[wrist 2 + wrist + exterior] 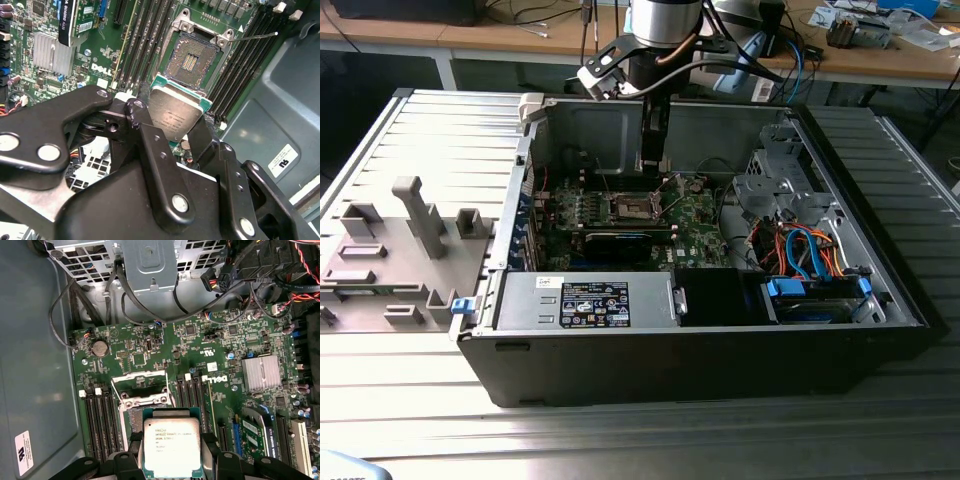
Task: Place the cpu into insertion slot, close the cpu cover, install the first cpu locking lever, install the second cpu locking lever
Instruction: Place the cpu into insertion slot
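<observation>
Wrist and black gripper (653, 170) of the silver robot arm hang straight down into the open black computer case (720, 350), which lies on its side on the ribbed grey metal tabletop (620, 440). They are directly above the insertion slot (192, 59), the small dark square socket with a silver rim on the green motherboard (200, 345). The black fingers (129, 460) are closed partway, pinching two opposite edges of the cpu (171, 446), a small flat square chip with a silvery-tan metal top. The chip is held just above the insertion slot, overlapping one side of it in both wrist views. It lies roughly parallel to the board, metal top facing away from the slot; being nearly square, it shows no clear long axis. At the right edge of the insertion slot, the cpu cover (138, 375), a thin silver frame plate with a square window, stands raised open.
</observation>
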You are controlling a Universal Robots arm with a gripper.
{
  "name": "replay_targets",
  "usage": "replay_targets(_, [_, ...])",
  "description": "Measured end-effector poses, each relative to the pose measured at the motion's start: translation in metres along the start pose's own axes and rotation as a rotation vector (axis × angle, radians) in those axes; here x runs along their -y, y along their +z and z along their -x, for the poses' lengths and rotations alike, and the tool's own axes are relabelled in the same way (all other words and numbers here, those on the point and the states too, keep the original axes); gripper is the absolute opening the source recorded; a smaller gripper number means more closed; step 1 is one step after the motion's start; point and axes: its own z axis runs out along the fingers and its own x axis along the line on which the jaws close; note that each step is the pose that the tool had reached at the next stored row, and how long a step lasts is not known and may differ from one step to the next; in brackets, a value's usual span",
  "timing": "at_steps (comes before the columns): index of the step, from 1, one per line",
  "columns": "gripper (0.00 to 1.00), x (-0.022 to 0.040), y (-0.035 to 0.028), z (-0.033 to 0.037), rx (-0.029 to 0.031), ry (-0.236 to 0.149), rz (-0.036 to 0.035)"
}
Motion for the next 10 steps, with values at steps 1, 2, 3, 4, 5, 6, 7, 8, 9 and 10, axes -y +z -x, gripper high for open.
replay_targets(1, [0.55,0.0,0.0,0.0,0.0,0.0,0.0])
replay_targets(2, [0.55,0.0,0.0,0.0,0.0,0.0,0.0])
replay_targets(3, [0.55,0.0,0.0001,0.0,0.0,0.0,0.0])
replay_targets(4, [0.55,0.0,0.0001,0.0,-0.0001,0.0,0.0001])
replay_targets(5, [0.55,0.0,0.0001,0.0,0.0,0.0,0.0])
replay_targets(6, [0.55,0.0,0.0001,0.0,-0.0001,0.0,0.0001])
replay_targets(7, [0.55,0.0,0.0002,0.0,-0.0001,0.0,0.0001])
replay_targets(8, [0.55,0.0,0.0002,0.0,-0.0002,0.0,0.0])
replay_targets(9, [0.55,0.0001,0.0002,0.0,-0.0004,0.0,0.0001])
replay_targets(10, [0.55,0.0002,0.0002,0.0,-0.0005,-0.001,0.0001])
